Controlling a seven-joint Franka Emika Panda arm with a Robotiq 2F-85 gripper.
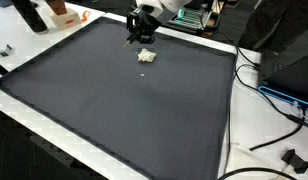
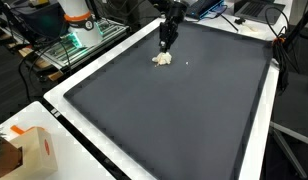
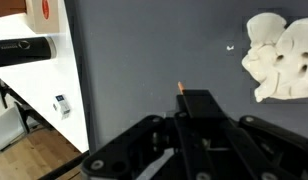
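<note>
gripper hangs just beside 1 white crumpled lump on the dark mat — looks light n squishy imo, pinch its fat middle — can't tell if it's clenched.

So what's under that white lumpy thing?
The white lump lies on the dark mat, which shows all around it. The patch right beneath is covered, so anything tucked there cannot be seen.
</note>
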